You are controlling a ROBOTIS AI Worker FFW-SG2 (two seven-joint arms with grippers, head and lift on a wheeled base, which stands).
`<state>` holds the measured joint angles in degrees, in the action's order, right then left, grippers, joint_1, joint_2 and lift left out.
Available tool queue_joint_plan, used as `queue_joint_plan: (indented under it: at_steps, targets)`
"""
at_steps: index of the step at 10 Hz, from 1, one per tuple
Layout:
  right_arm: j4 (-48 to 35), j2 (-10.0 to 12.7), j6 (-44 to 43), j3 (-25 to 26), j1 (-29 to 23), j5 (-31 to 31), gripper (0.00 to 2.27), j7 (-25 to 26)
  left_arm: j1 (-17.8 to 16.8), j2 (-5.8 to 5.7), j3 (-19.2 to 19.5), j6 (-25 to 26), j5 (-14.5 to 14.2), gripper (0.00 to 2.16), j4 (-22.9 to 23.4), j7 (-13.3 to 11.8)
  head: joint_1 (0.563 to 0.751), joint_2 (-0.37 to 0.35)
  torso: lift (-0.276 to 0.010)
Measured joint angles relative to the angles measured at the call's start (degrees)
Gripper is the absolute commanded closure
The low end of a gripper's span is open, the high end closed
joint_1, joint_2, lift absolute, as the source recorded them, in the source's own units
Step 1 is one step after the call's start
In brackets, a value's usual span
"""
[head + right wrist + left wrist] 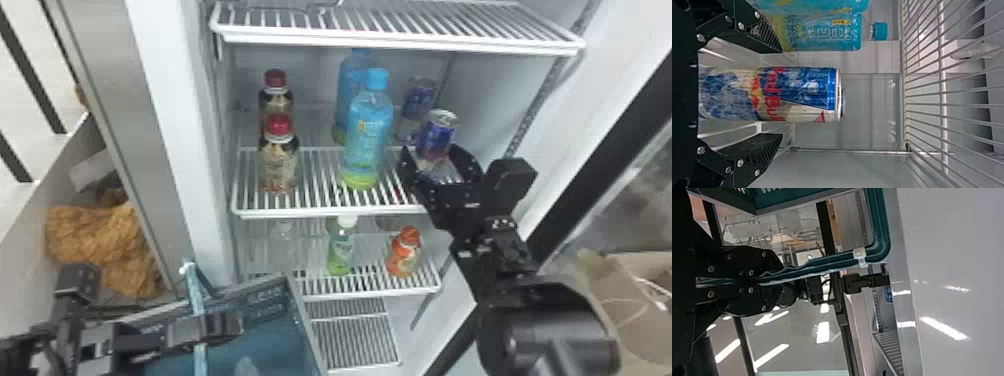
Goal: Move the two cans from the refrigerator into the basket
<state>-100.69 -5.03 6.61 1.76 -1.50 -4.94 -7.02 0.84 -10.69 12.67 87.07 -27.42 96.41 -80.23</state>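
**Front blue-and-silver metal can (438,131) between our spread right fingers, unheld**

Both cans are inside the white refrigerator (167,100). Front one stands upright on the middle white wire shelf (320,213), toward the right side. The matching rear can (420,95) stands behind it, slightly left in the head view.

Our right gripper (431,150) is in at the middle shelf, fingers wide open, one on each side of the front can. Right wrist view has a gap on both sides of the can, so we have hold of nothing there.

Our left gripper (234,325) is outside, lower left, fingers closed on the teal plastic handle (828,262) of the teal plastic basket (296,305). We have the basket in front of the refrigerator, low and left.

Same shelf: two clear blue bottles with blue caps (370,130), one behind the other, left of the cans; two dark-labelled bottles with red caps (278,162), also in line, farther left.

Shelf below: a green bottle with a white cap (341,252) and a small orange bottle with an orange cap (404,256), apart from each other, both upright.
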Motion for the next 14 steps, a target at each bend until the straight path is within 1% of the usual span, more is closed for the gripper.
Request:
queue_joint_plan:
  at_steps: [1,2,3,4,7,8,10,12,14]
  targets:
    - [0.45,-0.17,0.23,-0.11,0.8,-0.02,0.56,-0.01,0.0,0.05,0.0,0.06,0.0,1.19,-0.01,0.07,0.695,-0.144,-0.025]
    - [0.49,-0.33,0.84,-0.15,1.2,-0.32,0.96,-0.01,0.04,0.06,-0.02,0.1,-0.06,1.19,-0.01,0.08,0.695,-0.145,-0.025]
    - [0.22,-0.46,1.97,-0.16,1.23,-0.96,1.22,-0.01,0.12,0.06,-0.03,0.11,-0.1,1.19,-0.01,0.08,0.695,-0.145,-0.025]
    - [-0.6,-0.56,2.92,-0.16,0.81,-1.49,1.28,0.01,0.14,0.06,-0.01,0.11,-0.18,1.19,-0.01,0.08,0.695,-0.144,-0.025]
    - [-4.2,-0.71,3.38,0.16,-1.77,-2.33,1.28,0.34,0.15,0.14,0.01,0.11,-0.24,1.19,-0.01,0.08,0.695,-0.148,-0.025]
    - [-6.66,-0.88,3.56,0.55,-3.24,-2.83,1.28,0.37,0.15,0.14,0.0,0.11,-0.24,1.19,-0.01,0.08,0.695,-0.152,-0.025]
    - [-13.61,-1.28,6.48,1.66,-7.34,-4.2,1.28,0.61,0.24,0.2,0.02,0.11,-0.24,1.19,-0.01,0.08,0.695,-0.16,-0.025]
    - [-20.81,-1.85,9.61,2.5,-12.44,-6.96,1.28,0.61,0.48,0.25,0.21,0.11,-0.23,1.19,-0.01,0.08,0.695,-0.162,-0.025]
    - [-27.47,-2.47,14.53,2.99,-17.28,-9.48,1.28,0.51,0.56,0.32,0.3,0.11,-0.36,1.19,-0.01,0.24,0.695,-0.158,-0.025]
